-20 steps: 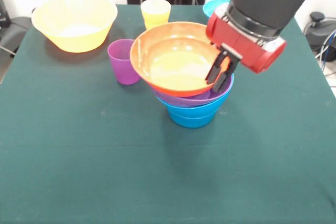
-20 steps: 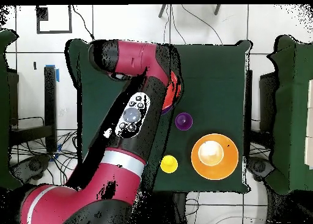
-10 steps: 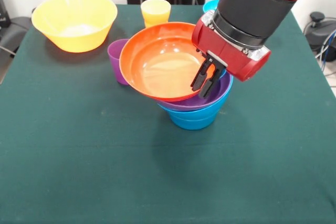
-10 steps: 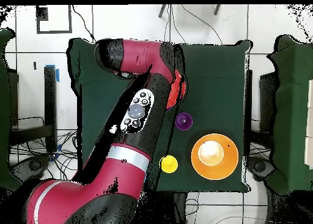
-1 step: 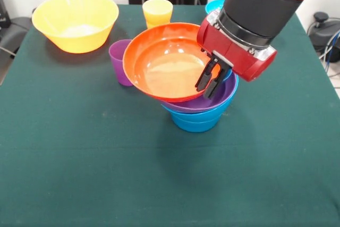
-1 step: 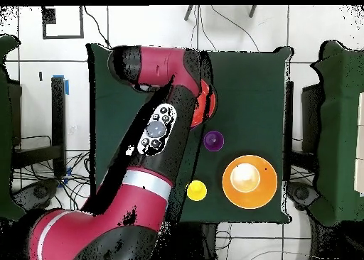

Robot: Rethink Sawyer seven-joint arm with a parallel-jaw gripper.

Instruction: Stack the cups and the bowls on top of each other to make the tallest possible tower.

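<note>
Orange bowl (image 5: pixel 167 62) nudged rightward, end effector (image 5: pixel 210 80) clamping its rim, atop two stacked bowls.

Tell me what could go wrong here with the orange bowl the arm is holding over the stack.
The orange bowl sits tilted and off-centre on the purple bowl, overhanging toward the purple cup. Released like this, it might slide off and knock that cup. The gripper is clamped on its rim, so pulling away could drag the bowl or shift the blue bowl beneath.

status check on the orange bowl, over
Tool shut on orange bowl rim. Bowl tilted on purple bowl, blue bowl beneath. Purple cup close beside.
</note>
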